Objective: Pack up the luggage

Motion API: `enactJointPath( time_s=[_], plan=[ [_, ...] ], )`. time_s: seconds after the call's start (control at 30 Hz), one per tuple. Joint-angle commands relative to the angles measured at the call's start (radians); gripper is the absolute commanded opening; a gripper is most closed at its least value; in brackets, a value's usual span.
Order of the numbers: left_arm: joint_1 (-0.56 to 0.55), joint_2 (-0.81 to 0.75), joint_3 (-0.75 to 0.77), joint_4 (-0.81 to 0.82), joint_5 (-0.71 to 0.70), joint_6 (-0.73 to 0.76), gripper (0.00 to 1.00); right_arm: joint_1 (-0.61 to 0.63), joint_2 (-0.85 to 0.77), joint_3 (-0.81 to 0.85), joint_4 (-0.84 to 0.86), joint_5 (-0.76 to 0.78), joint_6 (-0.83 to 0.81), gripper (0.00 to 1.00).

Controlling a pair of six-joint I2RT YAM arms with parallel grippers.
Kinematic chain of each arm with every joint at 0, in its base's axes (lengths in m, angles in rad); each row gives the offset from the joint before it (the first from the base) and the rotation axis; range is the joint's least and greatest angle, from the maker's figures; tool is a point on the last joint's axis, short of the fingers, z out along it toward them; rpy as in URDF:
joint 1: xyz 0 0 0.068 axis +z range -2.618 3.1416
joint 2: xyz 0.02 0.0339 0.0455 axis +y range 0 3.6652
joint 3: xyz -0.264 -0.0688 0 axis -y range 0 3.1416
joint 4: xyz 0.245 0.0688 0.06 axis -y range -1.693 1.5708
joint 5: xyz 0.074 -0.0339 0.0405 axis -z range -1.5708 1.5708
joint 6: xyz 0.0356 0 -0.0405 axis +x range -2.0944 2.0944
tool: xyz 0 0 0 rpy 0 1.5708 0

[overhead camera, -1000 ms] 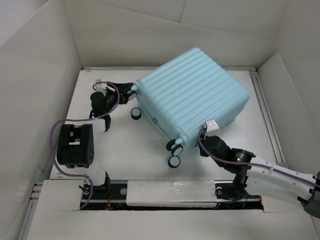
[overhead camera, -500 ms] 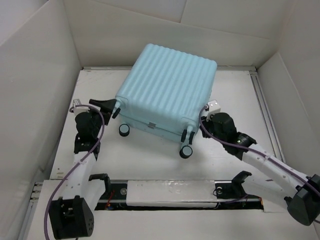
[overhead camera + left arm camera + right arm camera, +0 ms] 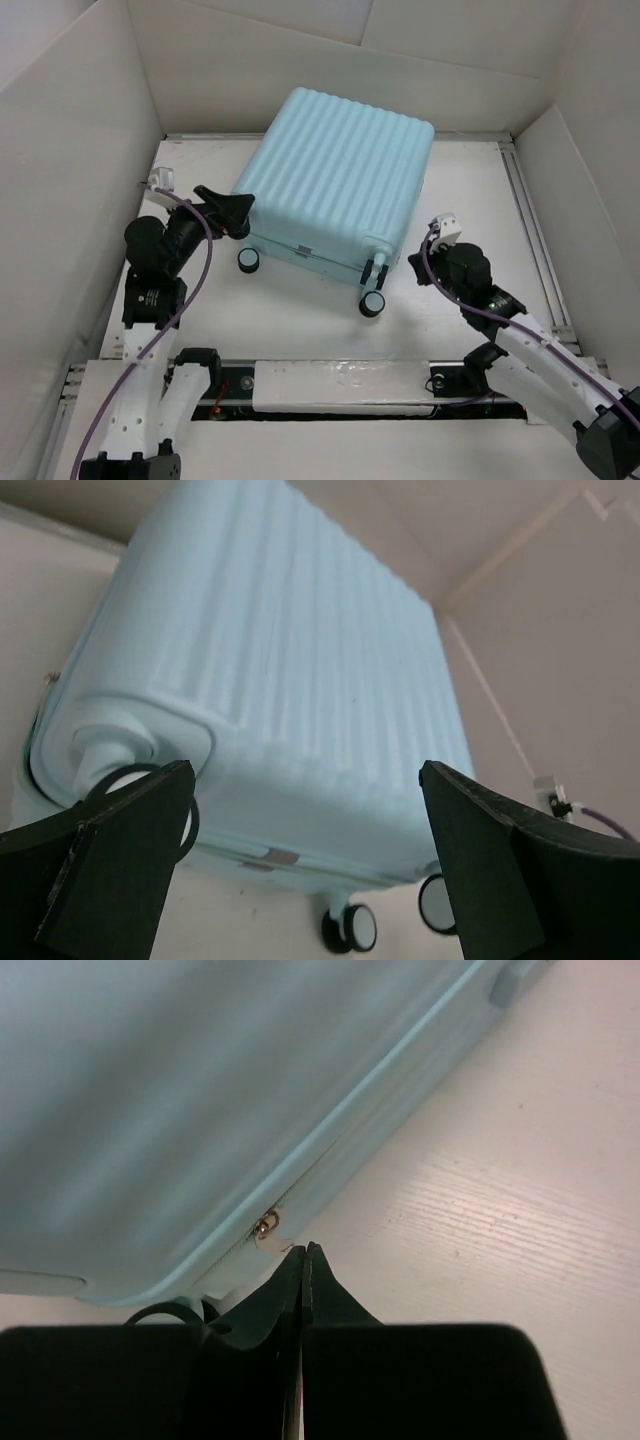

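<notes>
From above, one luggage (image 3: 335,185) lies flat and shut on the white bench (image 3: 300,325), toward the far middle. Its ribbed shell faces up and its wheel end is turned to the arms, which puts the seam along the near side within reach of both. Two wheels (image 3: 372,303) show clearly at that edge. The left gripper (image 3: 228,210) sits just beside the near-left corner with its fingers spread wide and nothing between them, probably to brace or catch that corner. The right gripper (image 3: 416,268) points at the near-right corner, just off the shell. In the left wrist view the left gripper (image 3: 305,780) frames the luggage (image 3: 290,700) between its two parted fingers, neither visibly touching it. Three wheels can be counted here: one behind the left finger and two lower down (image 3: 352,928). In the right wrist view the right gripper (image 3: 305,1252) has its fingers pressed together into one thin tip over the bench (image 3: 480,1210), holding nothing. It is aimed at the single small metal zip pull (image 3: 265,1225) on the seam of the luggage (image 3: 200,1090). It is very close, but whether it touches cannot be told. The narrow tip looks suited to nudging that pull.
</notes>
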Motion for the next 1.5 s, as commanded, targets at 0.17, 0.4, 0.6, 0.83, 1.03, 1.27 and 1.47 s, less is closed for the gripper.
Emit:
enactJointPath(
  time_s=[0.17, 0.4, 0.6, 0.83, 1.03, 1.27, 1.47],
  plan=[
    [-0.002, 0.093, 0.079, -0.031, 0.111, 0.102, 0.93, -0.006, -0.05, -0.071, 0.161, -0.042, 0.028, 0.0],
    [-0.59, 0.478, 0.612, -0.252, -0.58, 0.248, 0.93, -0.006, -0.079, -0.072, 0.108, -0.016, 0.037, 0.1],
    [-1.116, 0.469, 0.562, -0.149, -0.935, 0.283, 0.89, -0.015, -0.111, -0.052, 0.006, -0.035, 0.017, 0.27],
    [-1.186, 0.376, 0.204, -0.133, -0.921, 0.16, 0.92, -0.015, -0.1, -0.144, 0.176, -0.055, 0.028, 0.45],
    [-1.186, 0.363, 0.064, -0.064, -0.759, 0.15, 0.96, -0.015, -0.043, -0.181, 0.293, -0.082, 0.016, 0.46],
    [-1.186, 0.46, 0.064, 0.002, -0.697, 0.159, 0.98, -0.015, 0.007, -0.187, 0.407, -0.128, -0.05, 0.37],
    [-1.186, 0.495, 0.098, 0.005, -0.688, 0.168, 1.0, -0.015, 0.076, -0.167, 0.417, -0.185, -0.073, 0.4]
  ],
)
